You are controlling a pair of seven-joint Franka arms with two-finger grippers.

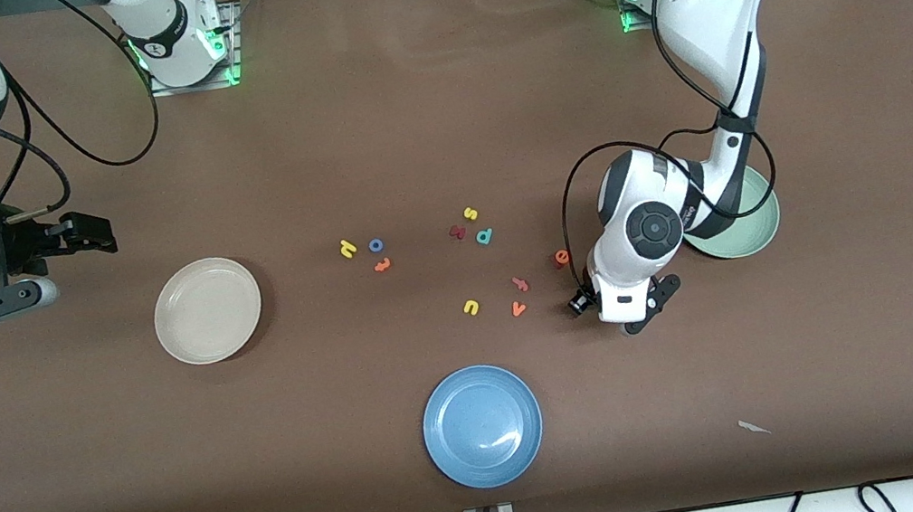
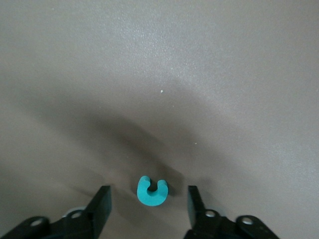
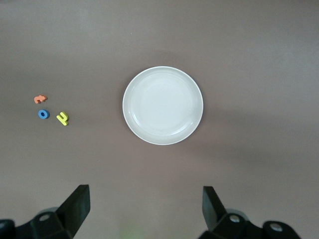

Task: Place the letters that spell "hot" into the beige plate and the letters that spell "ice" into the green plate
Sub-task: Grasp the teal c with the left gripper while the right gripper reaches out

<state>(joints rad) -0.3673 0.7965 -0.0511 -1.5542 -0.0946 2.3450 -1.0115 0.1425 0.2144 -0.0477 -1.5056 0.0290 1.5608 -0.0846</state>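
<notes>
table (image 1: 859, 137) brown | 3 plates (image 1: 208, 310) | foam letters (image 1: 483, 237) scattered mid

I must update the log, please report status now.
Left gripper low on table, fingers open astride teal c. Right gripper open, waiting above beige plate. No obstruction.

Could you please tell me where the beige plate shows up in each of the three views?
Front view: beige plate on the table, toward the right arm's end.
Left wrist view: not in it.
Right wrist view: centre of the picture.
Shared landmark: blue o beside it.
</notes>
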